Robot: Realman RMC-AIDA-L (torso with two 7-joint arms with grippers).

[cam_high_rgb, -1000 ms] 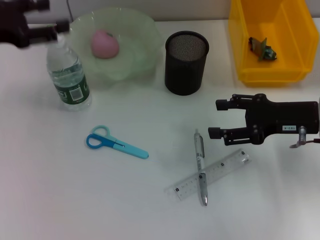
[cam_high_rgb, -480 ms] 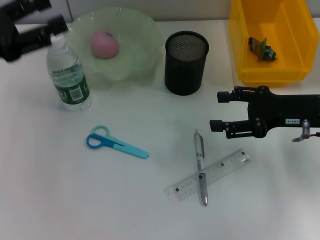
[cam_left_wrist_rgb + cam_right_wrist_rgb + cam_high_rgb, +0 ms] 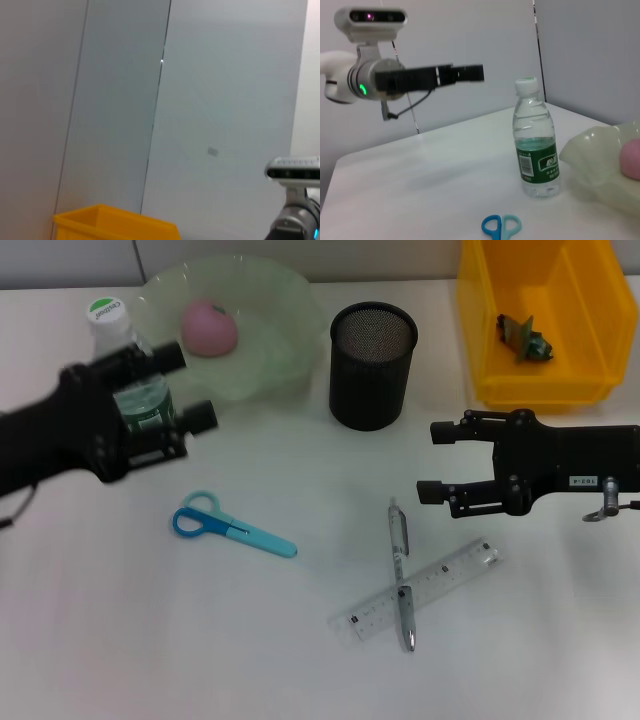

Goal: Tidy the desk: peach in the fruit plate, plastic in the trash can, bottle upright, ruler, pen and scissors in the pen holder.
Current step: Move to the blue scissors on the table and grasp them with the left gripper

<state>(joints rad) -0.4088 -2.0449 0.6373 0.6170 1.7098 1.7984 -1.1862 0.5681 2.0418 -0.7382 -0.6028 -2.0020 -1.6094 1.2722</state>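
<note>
From the head camera, my left gripper (image 3: 190, 386) hangs in front of the clear plastic water bottle with a green label (image 3: 112, 328), so I see only the bottle's white cap, shoulder and a sliver of label between the fingers. The right wrist camera shows the bottle standing upright on the white desk (image 3: 120, 640) and the arm raised well above it, so the overlap is only in line of sight. The jaws stand spread, nothing between them. The left wrist camera gives me only grey wall panels, one corner of the yellow plastic bin (image 3: 115, 222) and part of my right arm with its camera.

My right gripper (image 3: 432, 461) hovers over the desk beside the black mesh pen holder (image 3: 372, 365), fingers spread wide and empty, above the upper tip of the silver pen (image 3: 400, 575). It is well clear of the desk.

The pen lies across the clear plastic ruler (image 3: 420, 590), the two forming a cross; the ruler's markings are too fine to read. The blue and teal scissors (image 3: 232, 526) lie flat, well apart from both, in the open desk below the bottle. In the right wrist view only their handles show, cut by the frame edge.

The pink peach (image 3: 209, 326) sits in the pale green glass fruit plate (image 3: 290, 330). A crumpled dark green plastic scrap (image 3: 525, 337) lies inside the bin.
</note>
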